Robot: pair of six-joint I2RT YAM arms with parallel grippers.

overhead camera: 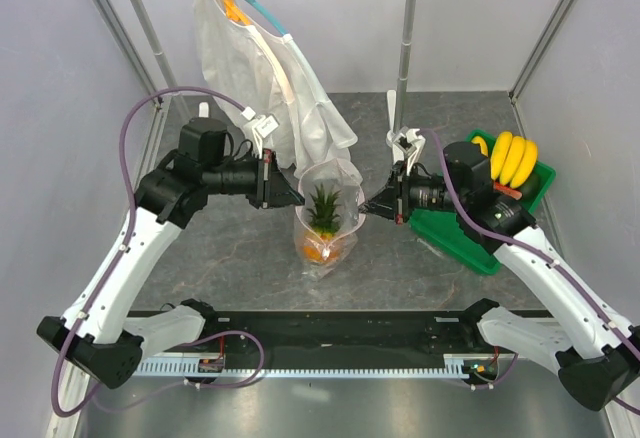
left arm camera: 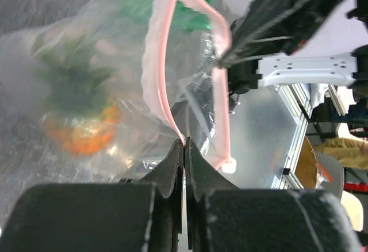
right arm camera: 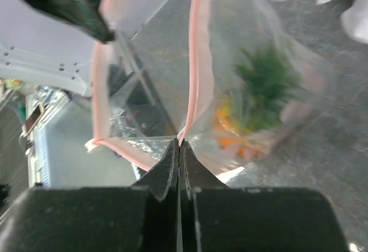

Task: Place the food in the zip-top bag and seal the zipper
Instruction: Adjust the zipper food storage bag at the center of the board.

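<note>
The clear zip-top bag (overhead camera: pixel 327 213) hangs upright between my two grippers above the table, mouth up and open. The orange pineapple (overhead camera: pixel 321 220) with green leaves sits inside it. My left gripper (overhead camera: pixel 297 195) is shut on the bag's left mouth edge, pinching the pinkish zipper (left arm camera: pixel 167 68) at its fingertips (left arm camera: pixel 185 144). My right gripper (overhead camera: pixel 368 206) is shut on the right mouth edge, on the same zipper strip (right arm camera: pixel 196 62). The pineapple shows blurred through the plastic in the left wrist view (left arm camera: pixel 80 119) and the right wrist view (right arm camera: pixel 259 96). The yellow banana bunch (overhead camera: pixel 512 158) lies on the green tray.
A green tray (overhead camera: pixel 460 233) sits at the right behind my right arm. A white garment (overhead camera: pixel 262 73) hangs on a rail at the back, close behind the bag. A vertical rack post (overhead camera: pixel 403 58) stands at back centre.
</note>
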